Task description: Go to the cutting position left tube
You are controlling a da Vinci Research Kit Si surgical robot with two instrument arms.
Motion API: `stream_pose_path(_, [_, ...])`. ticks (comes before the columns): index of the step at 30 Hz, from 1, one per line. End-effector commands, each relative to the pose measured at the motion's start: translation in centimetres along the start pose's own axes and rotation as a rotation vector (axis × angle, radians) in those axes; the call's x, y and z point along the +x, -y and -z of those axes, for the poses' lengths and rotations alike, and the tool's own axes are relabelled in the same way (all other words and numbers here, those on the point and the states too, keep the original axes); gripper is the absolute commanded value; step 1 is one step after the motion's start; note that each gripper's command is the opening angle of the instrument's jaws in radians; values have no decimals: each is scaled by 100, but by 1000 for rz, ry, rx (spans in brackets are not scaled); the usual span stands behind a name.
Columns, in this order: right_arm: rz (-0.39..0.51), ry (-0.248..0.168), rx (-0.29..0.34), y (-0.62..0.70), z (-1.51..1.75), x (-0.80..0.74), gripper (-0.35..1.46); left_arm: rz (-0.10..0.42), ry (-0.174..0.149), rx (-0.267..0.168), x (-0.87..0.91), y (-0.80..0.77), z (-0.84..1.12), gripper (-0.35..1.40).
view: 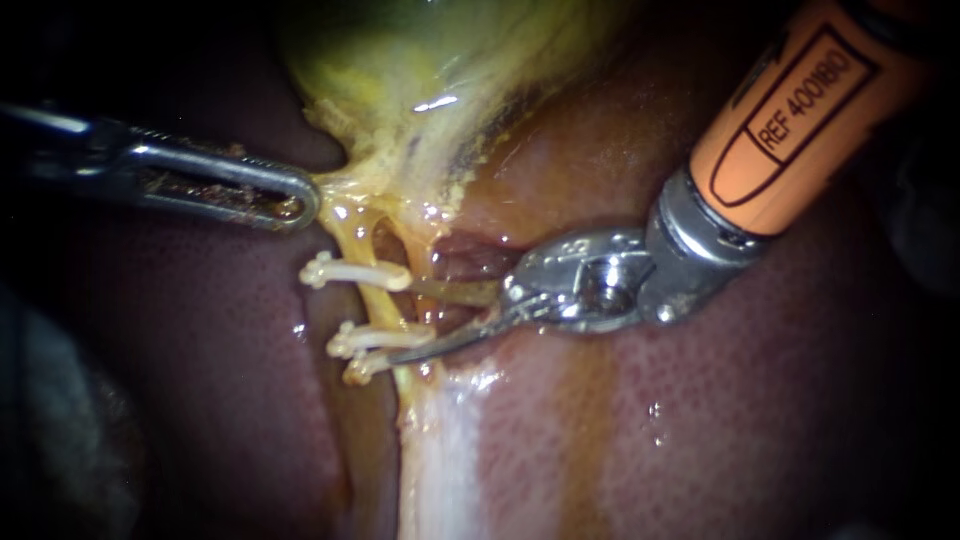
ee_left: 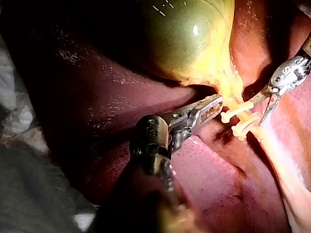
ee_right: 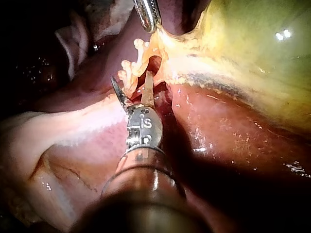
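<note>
Endoscope view: left tube [view: 378, 300] just left of centre, long axis running 11 to 5 o'clock, crossed by three white clips [view: 355, 272]. Right instrument [view: 403, 322] entering from 2 o'clock, blades parted in a narrow V at the tube. Left instrument [view: 300, 205] from 9 o'clock, jaws clamped on yellow tissue [view: 335, 185]. Shown only from the left wrist: the gallbladder [ee_left: 184, 39] as a rounded green dome.

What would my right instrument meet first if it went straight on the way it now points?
Most likely the left tube, between the upper clip and the lower clips; the right instrument straddles it. Depth is unclear.
</note>
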Motion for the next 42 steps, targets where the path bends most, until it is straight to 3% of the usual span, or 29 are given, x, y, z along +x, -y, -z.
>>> stream_pose_path(1, [-1,-15,2,0,-3,1,140,0,0,0,0,0,0,-35])
stream_pose_path(4, [0,-58,20,-1,-11,7,142,0,0,0,0,0,0,-35])
stream_pose_path(14, [-20,-75,26,3,-42,11,142,0,0,0,0,0,-1,-35])
stream_pose_path(19, [-51,-115,44,1,-55,14,142,0,0,1,0,0,-1,-35])
stream_pose_path(27, [-139,-237,53,-5,-69,26,143,0,0,1,0,0,-1,-35])
stream_pose_path(36, [-192,-281,74,-5,-73,29,143,0,-1,1,0,0,-2,-35])
stream_pose_path(42, [-210,-306,125,6,-73,32,143,0,-1,1,0,0,-2,-35])
